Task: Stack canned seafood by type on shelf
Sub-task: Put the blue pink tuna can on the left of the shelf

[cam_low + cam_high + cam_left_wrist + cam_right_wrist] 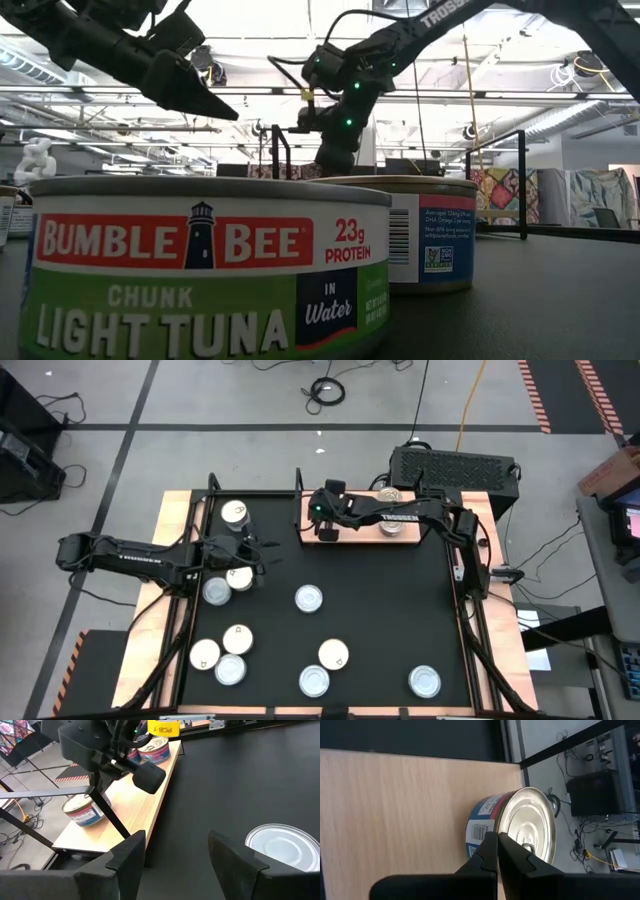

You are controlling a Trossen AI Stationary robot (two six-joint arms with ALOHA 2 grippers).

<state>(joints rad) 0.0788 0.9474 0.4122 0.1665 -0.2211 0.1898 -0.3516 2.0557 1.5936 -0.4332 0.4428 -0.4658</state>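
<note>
Black tabletop mat (380, 610) fills the centre of the high view, and the light-wood shelf (360, 532) sits at its upper centre edge with tins already on it, one (392, 526) at upper centre-right. Loose tins lie across the lower half, a cluster at lower left, one silver-topped tin (309, 598) near mid-frame. Right gripper (325, 528) hangs over the shelf's left end, fingers pressed together, nothing between them. Left gripper (252, 553) at centre-left, jaws spread apart and empty, just above a white-topped tin (240, 578) and a silver one (216, 592). Judgement: next pick falls to the left arm; straddle one tin only, centred, since its neighbour touches it, and match its top to a like stack.
</note>
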